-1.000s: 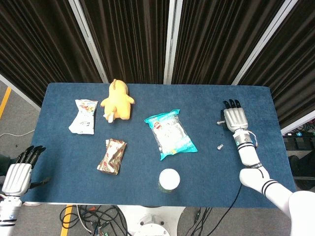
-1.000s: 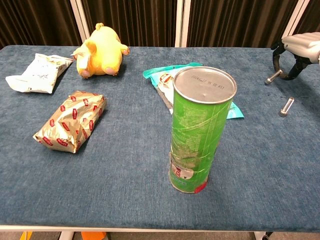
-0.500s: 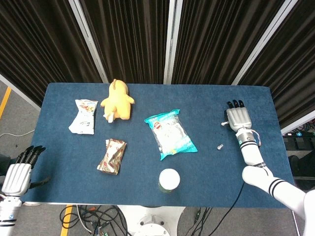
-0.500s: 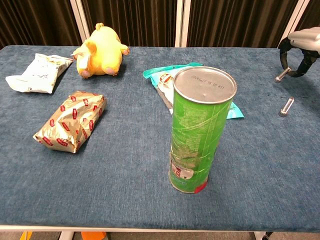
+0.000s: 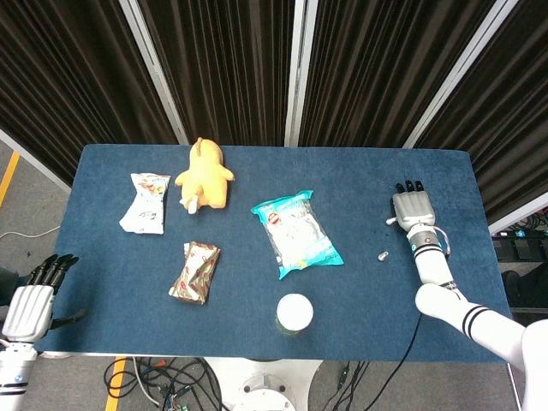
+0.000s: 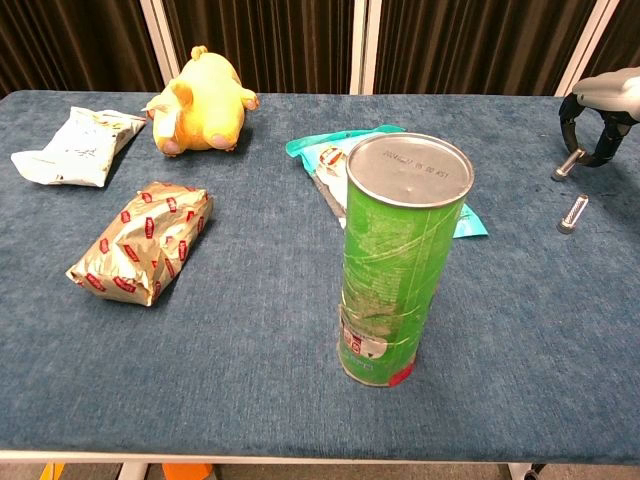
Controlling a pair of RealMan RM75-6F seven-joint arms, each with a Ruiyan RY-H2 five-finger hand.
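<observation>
Right now the fingers (image 5: 409, 186) of my right hand (image 5: 413, 208) are curled, palm down, grasping something, for in the chest view the hand (image 6: 603, 112) arches over one small metal bolt (image 6: 566, 165) that tilts up against its underside, so I judge it closed on it. Just nearer me from that hand a second bolt (image 6: 572, 213) lies loose on the blue table (image 5: 360, 282), while the green can (image 6: 398, 258), teal snack bag (image 5: 295, 233), foil packet (image 5: 194, 271), white packet (image 5: 144, 202) and yellow plush toy (image 5: 205, 175) sit well apart to its left. My left hand (image 5: 32, 304) hangs off the table's opposite corner, fingers released and holding nothing.
</observation>
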